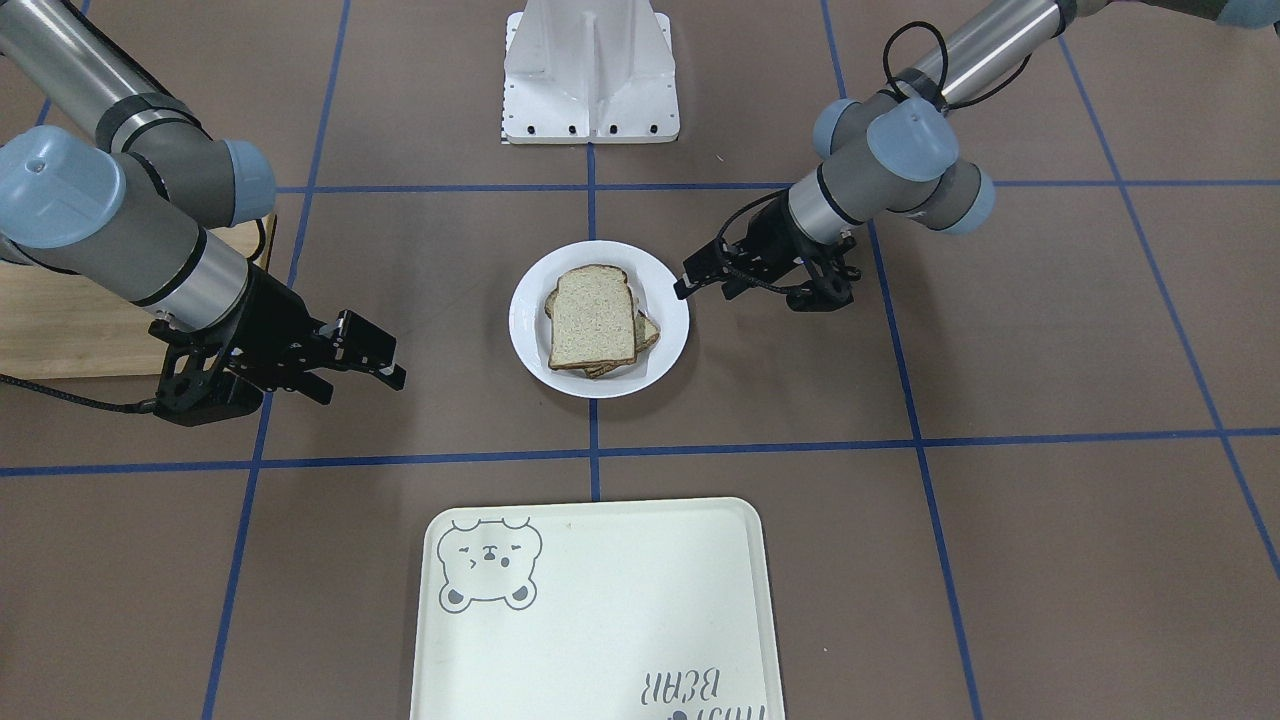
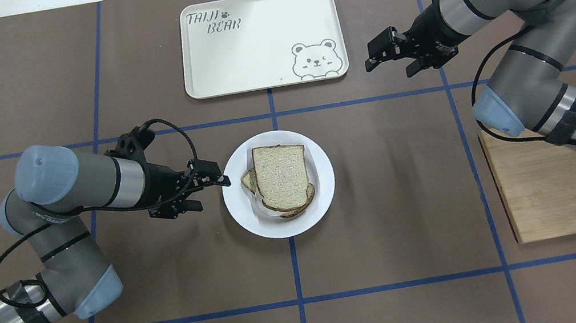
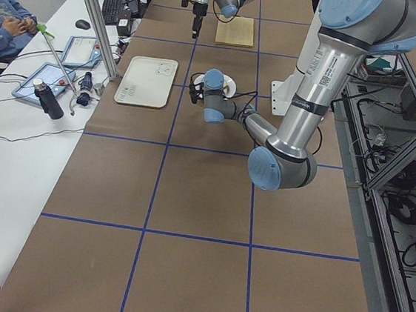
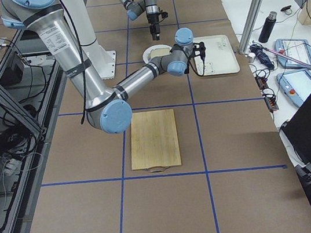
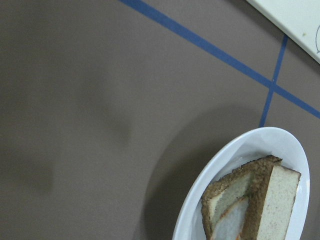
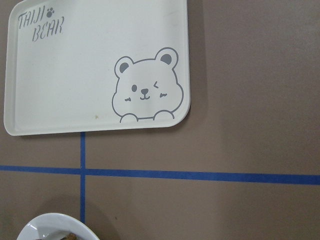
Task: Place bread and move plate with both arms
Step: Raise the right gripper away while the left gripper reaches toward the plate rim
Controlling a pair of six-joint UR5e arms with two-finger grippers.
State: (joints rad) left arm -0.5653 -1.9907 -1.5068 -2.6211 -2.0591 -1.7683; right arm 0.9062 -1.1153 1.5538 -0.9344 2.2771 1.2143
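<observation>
Since the left gripper [image 2: 209,192] beside the plate [image 2: 321,191] and the right gripper [image 2: 388,62] both gape empty, uneven lifting could spill the bread [image 2: 281,171].

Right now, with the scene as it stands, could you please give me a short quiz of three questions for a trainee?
1. True or false: more than one slice of bread lies on the plate.
2. Fill in the missing word: the tray carries a drawing of a ___ in one corner.
3. Choose one. The left gripper is: A) close to the plate's rim, holding nothing; B) over the tray; C) lifting the bread.

Key: 1. True. 2. Bear. 3. A.
</observation>
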